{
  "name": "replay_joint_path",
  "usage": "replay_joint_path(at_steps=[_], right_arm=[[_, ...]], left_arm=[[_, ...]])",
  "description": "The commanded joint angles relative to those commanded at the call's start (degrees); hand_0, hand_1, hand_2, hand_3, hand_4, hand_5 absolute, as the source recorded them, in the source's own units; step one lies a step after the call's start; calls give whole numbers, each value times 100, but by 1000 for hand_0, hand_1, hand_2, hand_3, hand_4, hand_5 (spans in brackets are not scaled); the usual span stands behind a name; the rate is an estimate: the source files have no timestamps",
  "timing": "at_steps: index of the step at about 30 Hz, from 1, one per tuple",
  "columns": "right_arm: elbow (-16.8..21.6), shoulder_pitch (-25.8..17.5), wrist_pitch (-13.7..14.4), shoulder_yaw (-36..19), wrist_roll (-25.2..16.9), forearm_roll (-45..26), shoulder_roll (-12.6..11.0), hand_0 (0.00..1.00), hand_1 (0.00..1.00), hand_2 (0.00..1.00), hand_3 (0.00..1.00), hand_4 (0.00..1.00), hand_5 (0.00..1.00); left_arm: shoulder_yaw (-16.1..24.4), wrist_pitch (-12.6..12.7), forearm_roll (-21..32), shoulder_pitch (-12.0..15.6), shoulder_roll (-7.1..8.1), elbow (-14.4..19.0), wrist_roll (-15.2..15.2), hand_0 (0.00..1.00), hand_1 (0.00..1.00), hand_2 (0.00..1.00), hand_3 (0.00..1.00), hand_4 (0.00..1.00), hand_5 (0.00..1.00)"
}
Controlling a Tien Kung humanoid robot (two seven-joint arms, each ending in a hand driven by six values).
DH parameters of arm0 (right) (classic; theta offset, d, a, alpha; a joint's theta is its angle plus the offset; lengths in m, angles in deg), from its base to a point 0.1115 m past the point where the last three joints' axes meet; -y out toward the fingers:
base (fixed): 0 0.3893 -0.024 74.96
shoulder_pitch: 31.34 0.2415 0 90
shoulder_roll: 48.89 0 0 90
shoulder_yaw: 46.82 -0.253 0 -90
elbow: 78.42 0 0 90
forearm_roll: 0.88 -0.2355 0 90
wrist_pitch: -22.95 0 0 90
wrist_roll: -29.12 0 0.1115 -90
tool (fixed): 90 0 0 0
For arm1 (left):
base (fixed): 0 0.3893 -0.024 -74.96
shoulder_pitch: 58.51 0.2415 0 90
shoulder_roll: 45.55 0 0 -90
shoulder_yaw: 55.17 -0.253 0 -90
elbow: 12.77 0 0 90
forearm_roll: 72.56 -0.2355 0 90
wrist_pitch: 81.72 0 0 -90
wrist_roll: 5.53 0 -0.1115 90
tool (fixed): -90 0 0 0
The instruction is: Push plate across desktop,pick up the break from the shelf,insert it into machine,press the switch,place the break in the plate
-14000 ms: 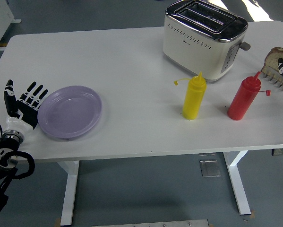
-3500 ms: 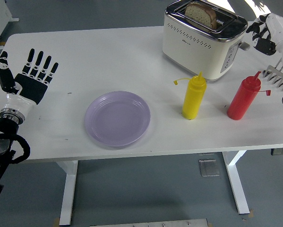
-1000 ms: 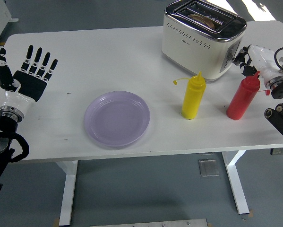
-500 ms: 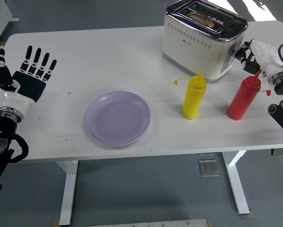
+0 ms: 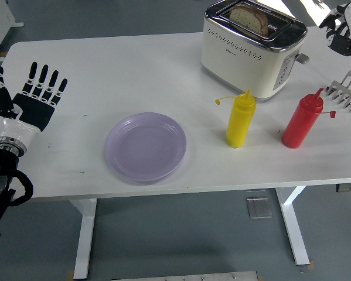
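A slice of bread point(image 5: 249, 17) stands up out of the near slot of the cream toaster point(image 5: 250, 48) at the back right. The lilac plate point(image 5: 145, 146) lies empty at the middle front of the white table point(image 5: 105, 70). My left hand point(image 5: 36, 100) is open, fingers spread, over the table's left edge, well left of the plate. My right hand point(image 5: 341, 28) is raised at the picture's upper right edge, right of the toaster and apart from it; its fingers look loosely curled and hold nothing.
A yellow squeeze bottle point(image 5: 241, 119) and a red squeeze bottle point(image 5: 302, 120) stand in front of the toaster. A grey toast rack point(image 5: 348, 94) sits at the right edge, with no bread in it.
The bread has popped up out of the toaster slot. My right hand has lifted from the toaster's lever side up and right to the picture's corner. My left hand has hardly moved.
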Motion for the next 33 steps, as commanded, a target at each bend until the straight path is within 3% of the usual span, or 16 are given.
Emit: replay_joint_path(at_steps=[1, 2, 7, 8, 13, 14, 15, 19, 20, 25, 26, 31, 32, 33], right_arm=[[73, 88, -38, 47, 52, -52, -46, 264, 405, 561, 487, 339, 2], [124, 155, -67, 85, 89, -93, -79, 345, 470, 570, 526, 348, 2], [333, 660, -434, 437, 358, -451, -235, 345, 470, 570, 526, 348, 2], [360, 759, -534, 490, 403, -517, -253, 563, 568, 611, 559, 504, 64], [352, 1394, -1128, 804, 666, -804, -353, 563, 568, 611, 559, 504, 64], [322, 1532, -1246, 883, 702, -838, -359, 607, 615, 638, 631, 592, 100], [289, 1650, -1341, 957, 728, -870, -359, 607, 615, 638, 631, 592, 100], [-28, 2188, -1682, 1346, 745, -1013, -252, 607, 615, 638, 631, 592, 100], [-131, 2324, -1747, 1443, 741, -1054, -209, 622, 634, 656, 669, 701, 154], [-711, 2979, -2037, 1926, 704, -1296, 89, 622, 634, 656, 669, 701, 154], [-798, 3067, -2065, 1981, 700, -1325, 126, 657, 670, 680, 704, 737, 177], [-1410, 3415, -2282, 2148, 671, -1458, 460, 657, 670, 680, 704, 737, 177], [-1518, 3452, -2297, 2174, 667, -1486, 525, 722, 702, 722, 729, 781, 253], [-1645, 3488, -2311, 2200, 664, -1519, 590, 722, 702, 722, 729, 781, 253]], left_arm=[[-3, 0, 3, 3, 6, 0, -1, 780, 679, 627, 634, 761, 998], [-5, 0, 6, 4, 10, 0, -1, 779, 679, 626, 634, 760, 998], [-54, 3, 49, -9, 51, 6, -3, 779, 679, 626, 634, 760, 998], [-66, 4, 61, -13, 60, 7, -4, 779, 679, 626, 633, 759, 998], [-205, 17, 161, -36, 108, 11, 1, 779, 679, 626, 633, 759, 998], [-230, 18, 176, -37, 119, 11, 2, 779, 679, 626, 632, 759, 998], [-248, 20, 190, -38, 129, 12, 2, 779, 679, 626, 632, 759, 998], [-333, 30, 230, -52, 176, 24, 12, 779, 679, 626, 632, 759, 998], [-356, 32, 240, -54, 184, 29, 15, 779, 678, 625, 633, 758, 998], [-460, 41, 269, -81, 225, 44, 21, 779, 678, 625, 633, 758, 998], [-469, 43, 267, -85, 230, 43, 22, 779, 678, 624, 632, 756, 998], [-475, 51, 257, -92, 271, 62, 22, 779, 678, 624, 632, 756, 998], [-475, 52, 255, -92, 278, 65, 22, 779, 678, 624, 632, 756, 998], [-475, 52, 252, -92, 284, 67, 21, 779, 678, 624, 632, 756, 998]])
